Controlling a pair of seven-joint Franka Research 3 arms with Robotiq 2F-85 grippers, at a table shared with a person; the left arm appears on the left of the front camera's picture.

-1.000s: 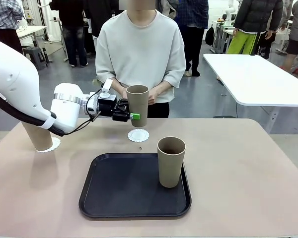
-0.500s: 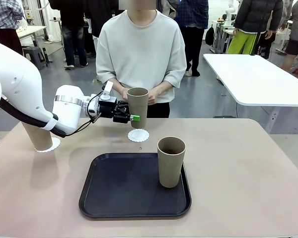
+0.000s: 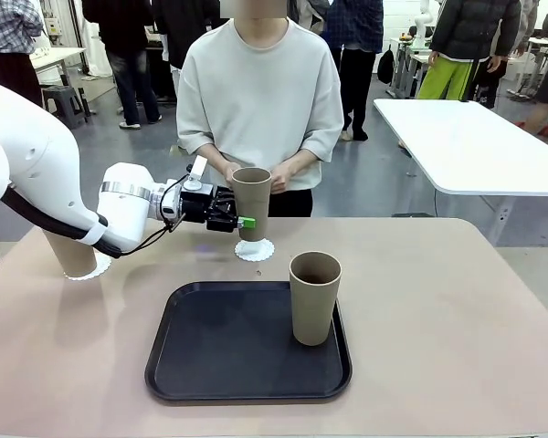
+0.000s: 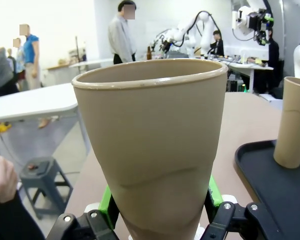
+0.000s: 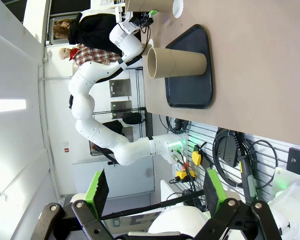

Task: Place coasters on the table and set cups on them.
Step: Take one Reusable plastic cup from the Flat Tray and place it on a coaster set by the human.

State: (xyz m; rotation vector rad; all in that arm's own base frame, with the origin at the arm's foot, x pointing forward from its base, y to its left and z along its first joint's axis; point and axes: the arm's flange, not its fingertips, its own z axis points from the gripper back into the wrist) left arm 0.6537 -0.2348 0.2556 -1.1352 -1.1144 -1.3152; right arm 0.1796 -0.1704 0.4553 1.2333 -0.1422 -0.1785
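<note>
Left gripper [image 3: 245, 222] is clamping the cup [image 3: 252, 196] upright, its base hovering directly above the coaster [image 3: 254, 251], so the drop is looking straight down.

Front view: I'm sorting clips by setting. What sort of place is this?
Likely a robotics lab or open workshop hall: a white robot arm works at the beige table, a white table and a stool stand on the grey floor behind, and cables hang by the robot's base.
</note>
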